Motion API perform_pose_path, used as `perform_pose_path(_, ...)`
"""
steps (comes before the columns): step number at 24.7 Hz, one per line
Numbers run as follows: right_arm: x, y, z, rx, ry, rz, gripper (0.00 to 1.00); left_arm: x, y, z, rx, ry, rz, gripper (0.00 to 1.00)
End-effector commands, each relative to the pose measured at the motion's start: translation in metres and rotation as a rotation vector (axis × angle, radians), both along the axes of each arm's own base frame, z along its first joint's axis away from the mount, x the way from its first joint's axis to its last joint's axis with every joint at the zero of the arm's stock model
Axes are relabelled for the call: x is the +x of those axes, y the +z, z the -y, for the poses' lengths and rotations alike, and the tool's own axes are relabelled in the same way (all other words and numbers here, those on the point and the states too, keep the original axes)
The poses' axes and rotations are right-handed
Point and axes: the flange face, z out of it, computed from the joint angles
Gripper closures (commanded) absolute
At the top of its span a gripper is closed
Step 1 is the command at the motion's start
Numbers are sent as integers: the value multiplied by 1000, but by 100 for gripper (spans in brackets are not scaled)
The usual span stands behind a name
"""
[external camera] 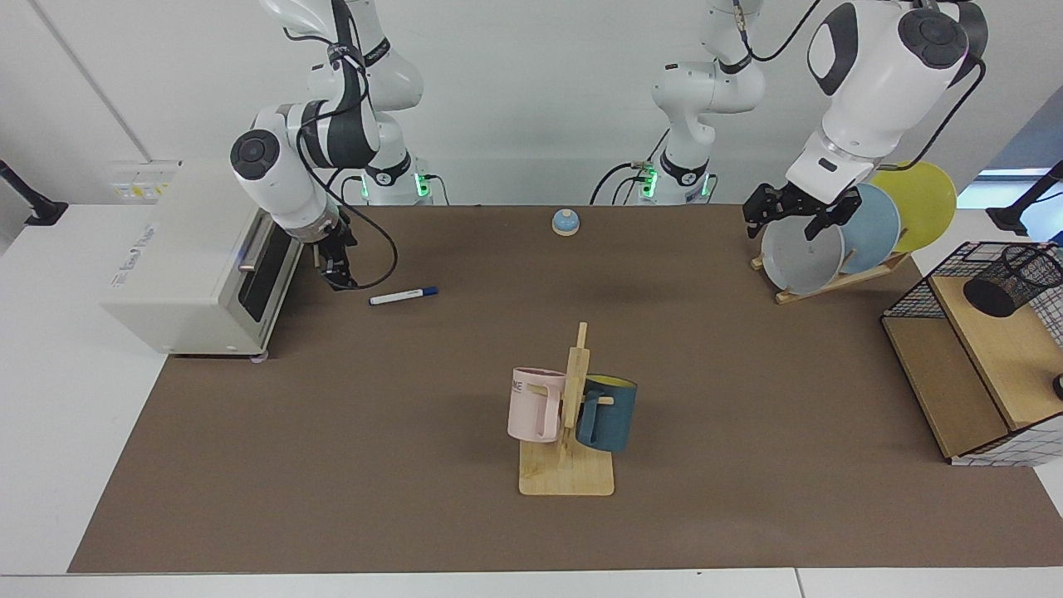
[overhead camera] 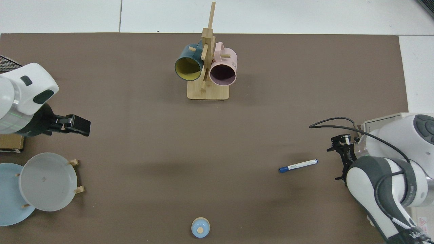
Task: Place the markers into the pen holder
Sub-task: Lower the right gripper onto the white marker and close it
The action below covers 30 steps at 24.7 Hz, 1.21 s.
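The marker, white with a dark blue cap, lies flat on the brown mat. My right gripper points down just off the marker's white end, between it and the toaster oven, and is not touching it. The pen holder, a black mesh cup, leans tilted on the wooden shelf of the wire rack at the far side; it is out of the top view. My left gripper hangs open and empty in front of the plates, and that arm waits.
A white toaster oven stands beside the right arm. A wooden stand with a pink mug and a dark blue mug is mid-table. A plate rack, a blue bell and the wire rack line the other edges.
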Motion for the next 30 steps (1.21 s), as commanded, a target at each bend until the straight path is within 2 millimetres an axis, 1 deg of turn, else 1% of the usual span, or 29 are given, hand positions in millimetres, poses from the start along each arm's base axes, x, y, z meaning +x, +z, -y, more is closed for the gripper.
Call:
perform_pose_path(1, 2, -25, -9, 7, 17, 56, 1, -7, 1, -4, -11, 3, -1, 0)
perform_pose_path(4, 4, -41, -14, 9, 51, 57, 1, -7, 1, -4, -11, 3, -3, 0)
perform_pose_path(9, -4, -60, -14, 11, 79, 65, 1, -8, 1, -3, -11, 2, -3, 0)
perform_pose_path(11, -6, -73, -14, 7, 78, 72, 1, -8, 0, -3, -11, 2, -4, 0)
perform_pose_path(13, -7, -82, -20, 5, 91, 74, 1, -8, 0, -3, -11, 2, -4, 0)
perform_pose_path(17, -7, -92, -27, 6, 102, 65, 2, -8, 0, -4, -11, 3, -4, 0)
perform_pose_path(20, -7, -93, -31, 6, 109, 66, 2, -8, 0, -4, -11, 3, -4, 0)
perform_pose_path(21, -7, -94, -31, 6, 109, 65, 4, -8, 0, -3, -11, 2, -4, 0)
perform_pose_path(22, -7, -93, -31, 6, 111, 66, 9, -8, 0, -3, -11, 2, -4, 0)
perform_pose_path(26, -9, -94, -31, 12, 135, 49, 43, -8, 0, -3, -11, 2, -4, 0)
perform_pose_path(27, -9, -95, -31, 13, 139, 47, 45, -8, 0, -3, -11, 2, -4, 0)
perform_pose_path(28, -10, -95, -31, 14, 141, 41, 50, -8, 0, -3, -11, 2, -4, 0)
perform_pose_path(29, -11, -95, -31, 15, 145, 35, 60, -8, 0, -3, -11, 2, -4, 0)
perform_pose_path(30, -11, -95, -33, 16, 151, 29, 66, -8, 0, -3, -11, 2, -4, 0)
